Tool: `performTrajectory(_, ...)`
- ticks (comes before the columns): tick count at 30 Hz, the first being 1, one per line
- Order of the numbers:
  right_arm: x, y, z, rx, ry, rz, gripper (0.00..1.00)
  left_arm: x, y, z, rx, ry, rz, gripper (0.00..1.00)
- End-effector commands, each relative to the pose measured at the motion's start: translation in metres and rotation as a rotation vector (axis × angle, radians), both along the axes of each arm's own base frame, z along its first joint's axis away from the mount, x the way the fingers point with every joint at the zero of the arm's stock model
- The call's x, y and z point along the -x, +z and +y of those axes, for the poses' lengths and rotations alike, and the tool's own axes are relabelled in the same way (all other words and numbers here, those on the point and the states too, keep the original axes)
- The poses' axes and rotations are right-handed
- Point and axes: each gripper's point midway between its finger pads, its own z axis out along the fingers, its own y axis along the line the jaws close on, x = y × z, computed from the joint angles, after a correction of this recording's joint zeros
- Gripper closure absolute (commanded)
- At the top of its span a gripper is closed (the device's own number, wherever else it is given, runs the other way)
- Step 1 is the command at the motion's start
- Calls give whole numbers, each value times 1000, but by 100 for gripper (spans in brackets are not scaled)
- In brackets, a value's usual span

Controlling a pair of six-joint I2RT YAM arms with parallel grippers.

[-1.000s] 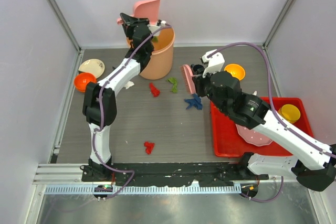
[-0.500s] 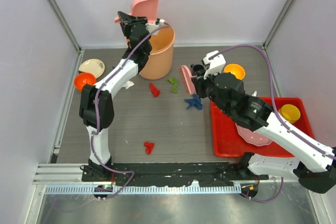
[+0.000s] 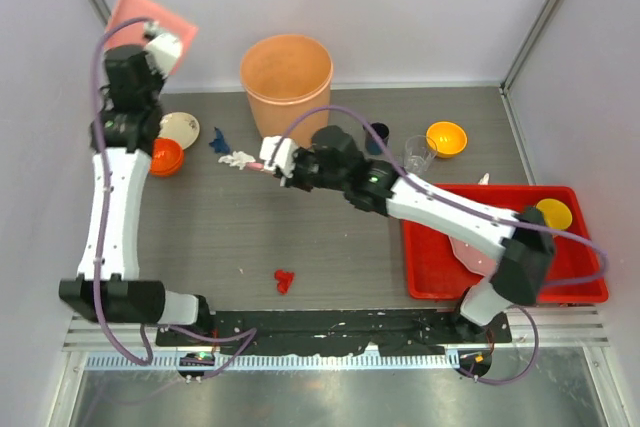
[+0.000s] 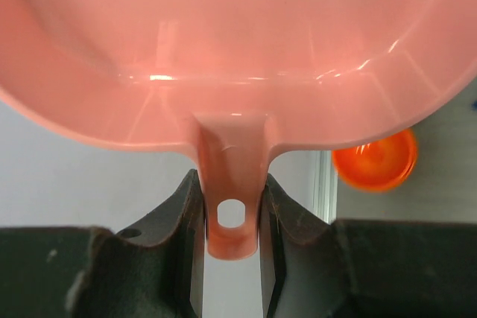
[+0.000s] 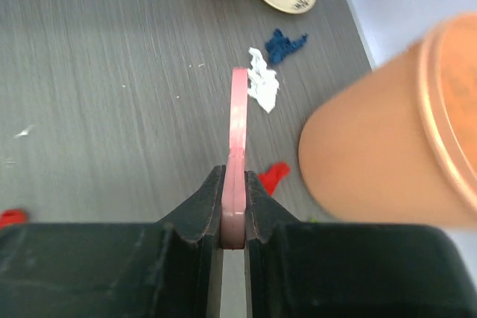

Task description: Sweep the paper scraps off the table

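Note:
My left gripper [image 3: 150, 44] is shut on the handle [image 4: 232, 199] of the pink dustpan [image 3: 148, 15] and holds it high at the far left, above the table [image 3: 330, 247]. My right gripper [image 3: 283, 163] is shut on a pink brush [image 5: 238, 128], high over the table in front of the orange bucket [image 3: 287, 77]. A white paper scrap [image 3: 240, 159] and a blue one [image 3: 220, 139] lie just past the brush. In the right wrist view a red scrap [image 5: 274, 176] lies beside the bucket. Another red scrap [image 3: 284, 280] lies near the front.
An orange bowl [image 3: 163, 157] and a cream dish [image 3: 178, 127] sit at the left edge. A clear cup [image 3: 418, 154], a dark cup [image 3: 376, 134] and an orange bowl [image 3: 446, 137] stand at the back right. A red tray [image 3: 430, 267] holds a yellow cup [image 3: 551, 215].
My left arm swung the dustpan from above the bucket to the far left. My right arm reached left with the brush, from mid-table to beside the white scrap, covering the middle scraps.

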Motion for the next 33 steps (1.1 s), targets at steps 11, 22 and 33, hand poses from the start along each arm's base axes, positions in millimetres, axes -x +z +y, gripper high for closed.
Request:
performTrajectory(11, -128, -5, 168, 133, 184, -637, 99, 118, -180, 99, 417, 223, 327, 100)
performTrajectory(22, -163, -87, 198, 300, 275, -786, 99, 129, -207, 103, 474, 233, 383, 100)
performTrajectory(33, -93, -144, 146, 485, 431, -663, 99, 138, -219, 85, 488, 130, 485, 100)
